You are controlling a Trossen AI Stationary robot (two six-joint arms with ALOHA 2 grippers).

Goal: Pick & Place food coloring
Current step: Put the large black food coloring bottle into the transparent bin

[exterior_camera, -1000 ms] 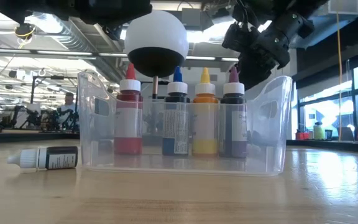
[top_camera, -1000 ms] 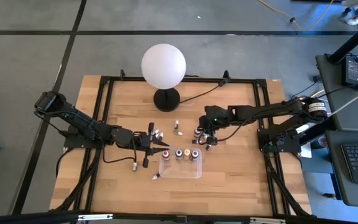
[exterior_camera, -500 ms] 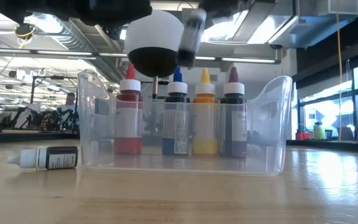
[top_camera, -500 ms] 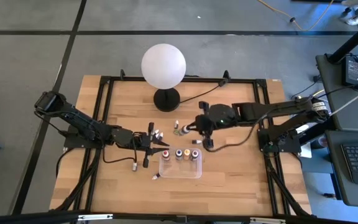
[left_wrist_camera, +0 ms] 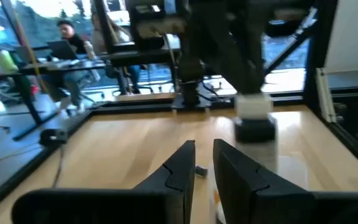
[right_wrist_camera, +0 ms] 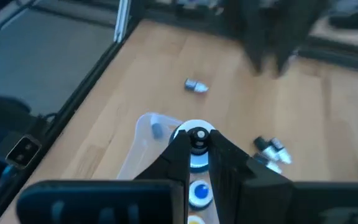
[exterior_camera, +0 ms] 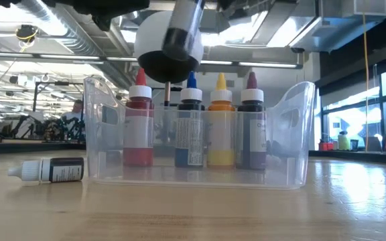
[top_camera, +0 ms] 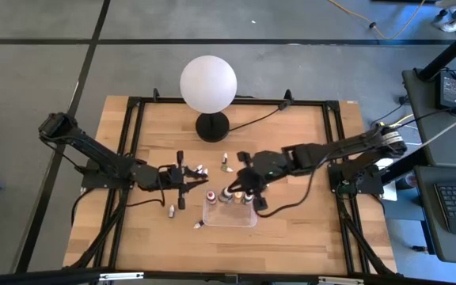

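High view: right gripper reaches over the clear tray, fingers pinched on a small food coloring bottle; left gripper sits just beside the tray's far-left corner, fingers nearly together, nothing between them. Low view: the held bottle hangs tilted above four upright bottles in the tray (red, blue, yellow, dark); another bottle lies on the table outside. Left wrist view: fingers narrow, empty. Right wrist view: white cap between the fingertips, tray below.
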